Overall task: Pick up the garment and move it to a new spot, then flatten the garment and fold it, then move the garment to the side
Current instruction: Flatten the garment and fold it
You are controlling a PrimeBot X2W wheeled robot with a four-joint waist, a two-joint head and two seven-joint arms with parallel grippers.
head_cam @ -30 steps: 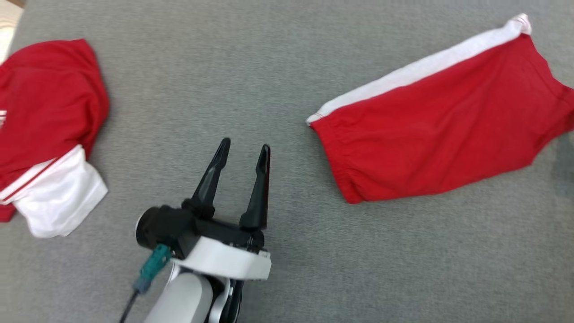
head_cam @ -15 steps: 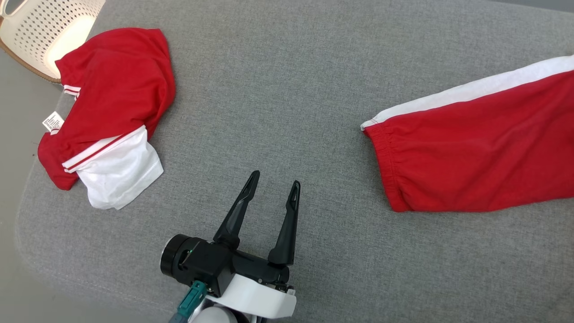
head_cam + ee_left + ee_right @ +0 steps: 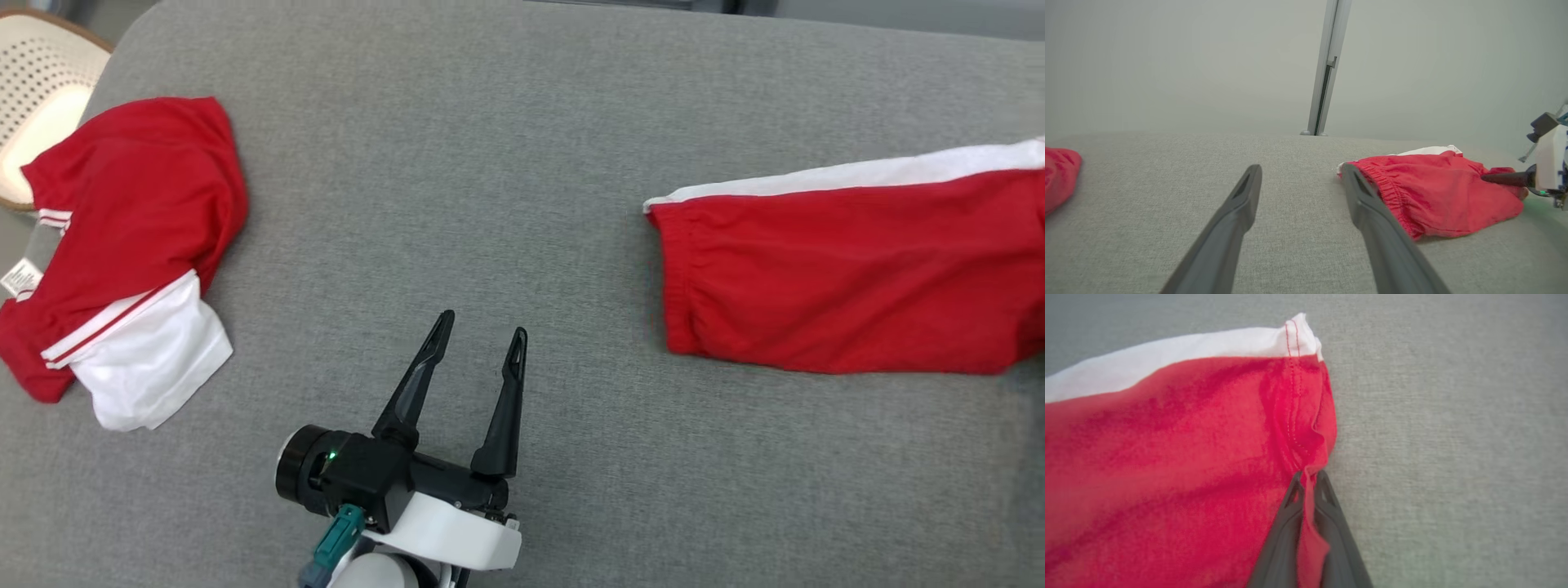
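The garment (image 3: 849, 278) is a pair of red shorts with a white side stripe, lying flat on the right of the grey cushion (image 3: 522, 163) and running off the head view's right edge. In the right wrist view my right gripper (image 3: 1309, 475) is shut on the garment (image 3: 1167, 457), pinching a fold of red hem at its corner. The left wrist view shows that right gripper (image 3: 1486, 178) at the far end of the garment (image 3: 1437, 192). My left gripper (image 3: 483, 323) is open over bare cushion, left of the elastic waistband, with nothing between its fingers (image 3: 1241, 204).
A second red and white garment (image 3: 131, 245) lies bunched at the cushion's left edge, its red end showing again (image 3: 1059, 175) in the left wrist view. A perforated white basket (image 3: 41, 90) stands beyond that edge. A grey metal post (image 3: 1327, 69) rises behind the cushion.
The head camera has swung, so the whole picture has shifted. The shorts now lie more level in that view. My left gripper stays open in all three frames.
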